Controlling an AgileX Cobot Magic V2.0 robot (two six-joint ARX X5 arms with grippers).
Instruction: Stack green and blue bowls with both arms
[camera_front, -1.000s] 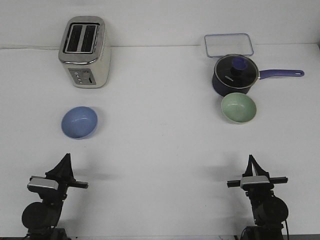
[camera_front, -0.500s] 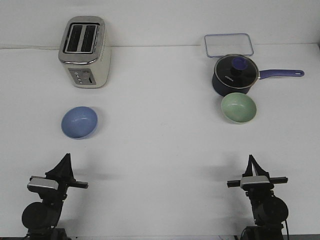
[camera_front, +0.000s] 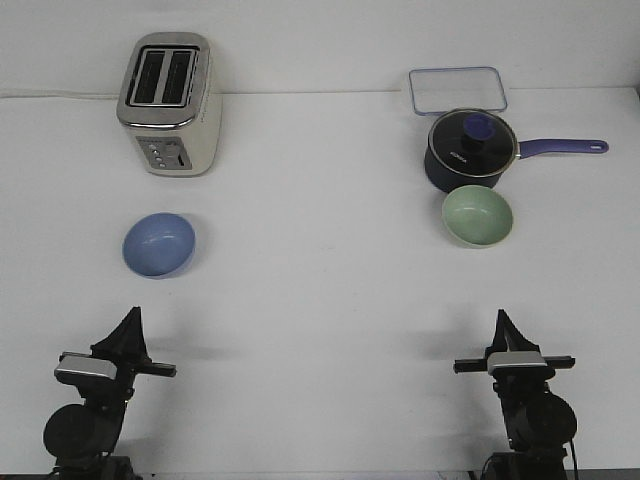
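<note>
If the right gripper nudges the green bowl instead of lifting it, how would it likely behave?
The green bowl looks smooth and matte, so it would probably slide. Its rounded underside suggests rocking. It sits against the saucepan, which likely blocks travel that way.

Single front view, looking forward and down over the white table, sitting high behind both arms, taking in the whole tabletop, toaster at far edge.

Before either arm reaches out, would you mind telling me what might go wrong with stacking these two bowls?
1. The pale mint green bowl sits right against the dark navy saucepan, so the right gripper may knock the pan while grasping its rim.
2. The light periwinkle blue bowl lies far across the white table from it, so a long carry could let a smooth bowl slip.
</note>
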